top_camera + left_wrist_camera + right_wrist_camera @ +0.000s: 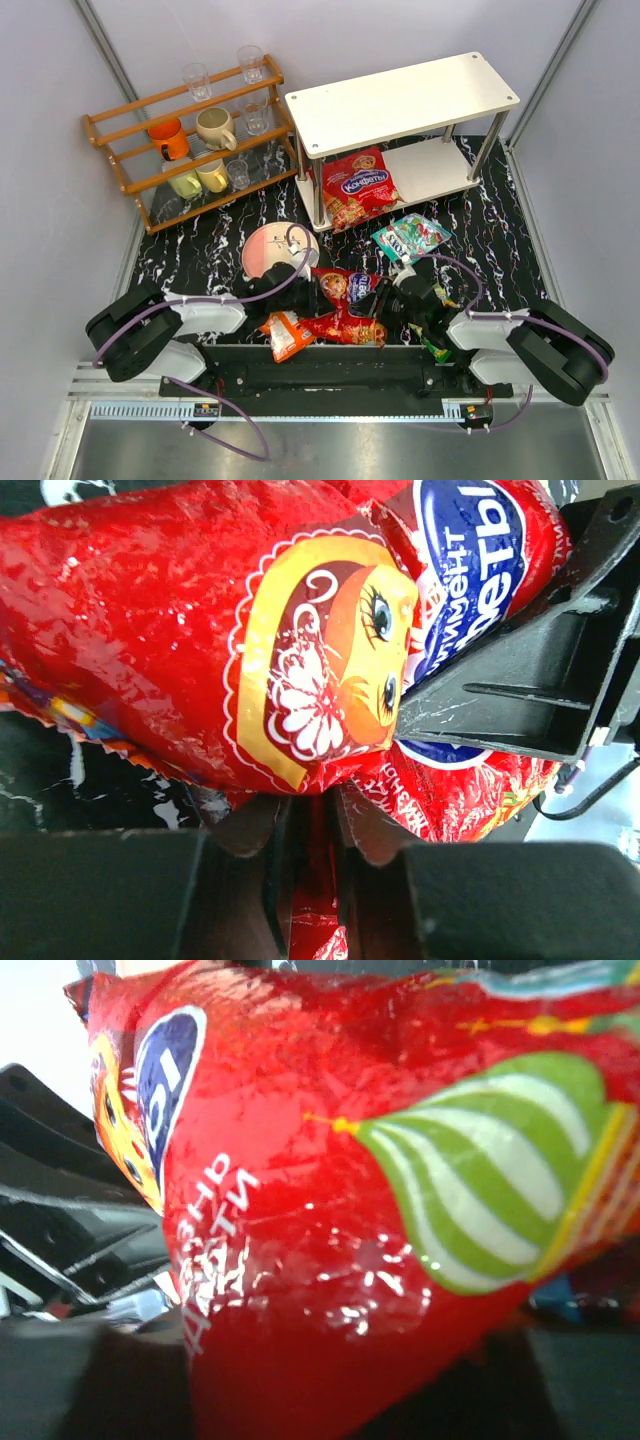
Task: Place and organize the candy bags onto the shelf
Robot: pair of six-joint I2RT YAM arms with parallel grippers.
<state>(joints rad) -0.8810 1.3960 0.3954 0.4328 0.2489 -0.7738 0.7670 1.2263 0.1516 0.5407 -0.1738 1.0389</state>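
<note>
Five candy bags (pixel 357 187): two red, orange (pixel 288 333), teal (pixel 410 238), yellow-green (pixel 436 347). My left claw (pixel 308 830) pinches the near red bag (pixel 345 300); my right claw (pixel 386 303) is beside it, grip unclear.

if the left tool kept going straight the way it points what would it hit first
The red candy bag that the left tool is pinching; beyond it probably the right tool, though depth is unclear.

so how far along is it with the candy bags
Done: the first red bag lies on the shelf's lower tier, hanging over the front. In hand: the left hand pinches the second red bag, with the right hand at its other end. To go: teal bag, orange bag and yellow-green bag lie on the table.
</note>
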